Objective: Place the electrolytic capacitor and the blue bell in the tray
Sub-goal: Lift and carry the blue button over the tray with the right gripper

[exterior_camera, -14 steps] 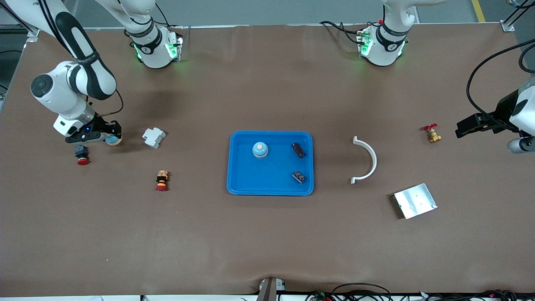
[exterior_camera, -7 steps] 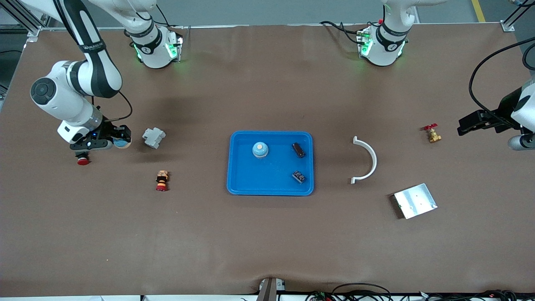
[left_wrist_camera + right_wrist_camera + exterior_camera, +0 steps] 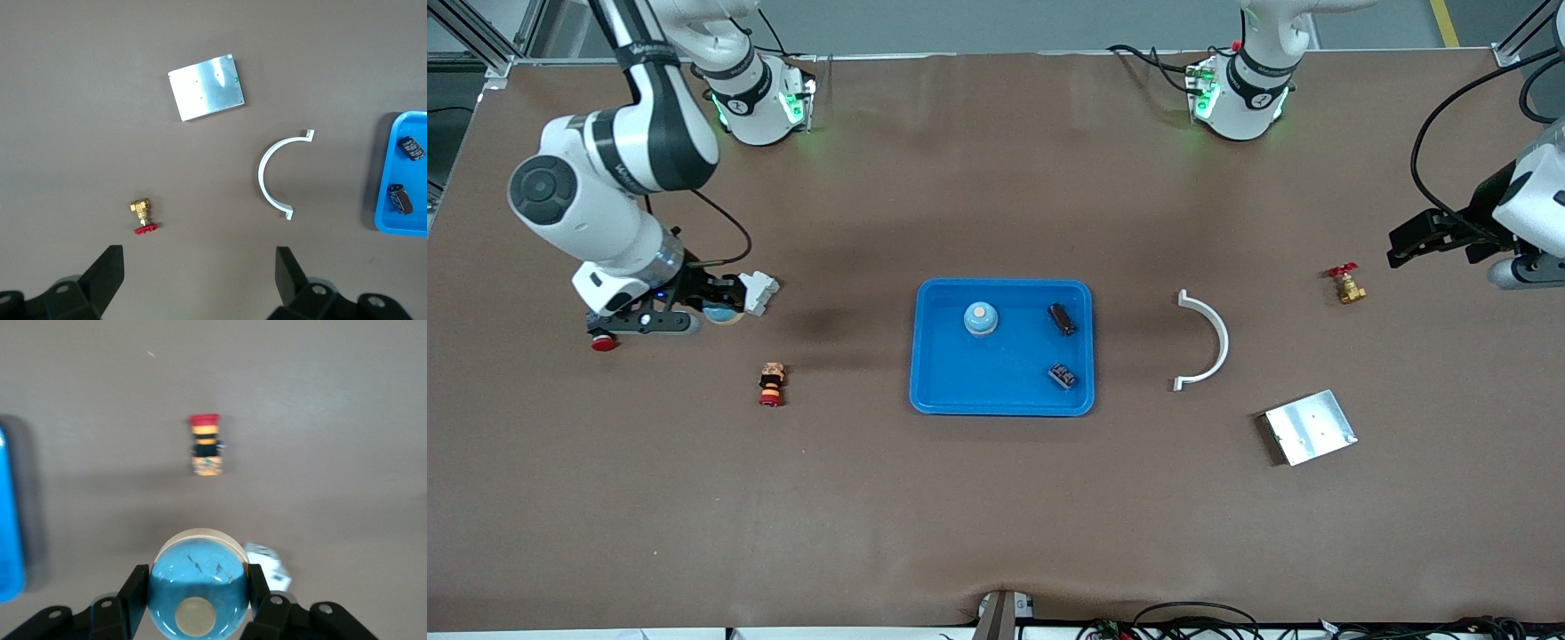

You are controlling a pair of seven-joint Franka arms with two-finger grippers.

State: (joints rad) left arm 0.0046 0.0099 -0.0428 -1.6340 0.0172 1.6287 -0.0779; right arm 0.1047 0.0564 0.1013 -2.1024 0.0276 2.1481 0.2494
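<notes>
Now the right hand pinches a blue bell over the worktop, the tray lying toward three o'clock in the front view, while the left hand waits spread.

The tray is set at the middle of the tabletop; in it a bell is placed toward the right arm's end, with two capacitors toward the left arm's end, one nearer the front camera than the other. A second bell is held up by the right pincer over the tabletop, just beside a small block; a push button is found under that arm, and another button lies nearer the camera. Toward the left arm's end a curved bracket is laid beside the tray; a metal plate lies nearer the camera; a valve sits near the left pincer.
</notes>
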